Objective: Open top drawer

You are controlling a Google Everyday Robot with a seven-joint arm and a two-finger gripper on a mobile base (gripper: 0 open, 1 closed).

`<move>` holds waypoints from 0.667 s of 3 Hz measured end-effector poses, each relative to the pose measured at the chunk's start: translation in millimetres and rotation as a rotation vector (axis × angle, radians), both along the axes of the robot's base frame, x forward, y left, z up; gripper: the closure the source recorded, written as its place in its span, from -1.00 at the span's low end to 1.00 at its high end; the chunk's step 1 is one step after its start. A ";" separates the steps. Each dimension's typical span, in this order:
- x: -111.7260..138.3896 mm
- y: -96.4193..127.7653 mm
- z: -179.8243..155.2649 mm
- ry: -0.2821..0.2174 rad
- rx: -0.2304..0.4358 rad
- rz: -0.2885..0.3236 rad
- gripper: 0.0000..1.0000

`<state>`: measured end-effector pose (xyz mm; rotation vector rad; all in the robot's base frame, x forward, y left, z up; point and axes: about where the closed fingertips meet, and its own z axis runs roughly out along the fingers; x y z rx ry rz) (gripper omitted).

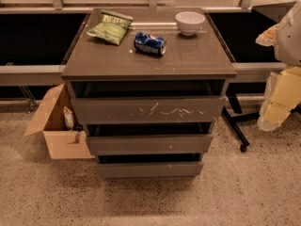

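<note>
Top drawer point(148, 109), scratched grey-brown front, sits centre, just under the bench point(193, 58) top. End effector point(281, 95) hangs at the right edge, well apart, state impossible to tell. Best to hook the drawer's upper lip and pull straight nearward.

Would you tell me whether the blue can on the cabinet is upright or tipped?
Tipped: the blue can lies on its side on the cabinet top. The claw is off to the cabinet's right.
</note>
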<state>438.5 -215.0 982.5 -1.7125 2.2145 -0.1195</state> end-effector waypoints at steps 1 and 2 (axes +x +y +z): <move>0.0 0.0 0.0 0.000 0.000 0.000 -1.00; 8.3 0.1 -13.1 -0.007 0.005 0.048 -1.00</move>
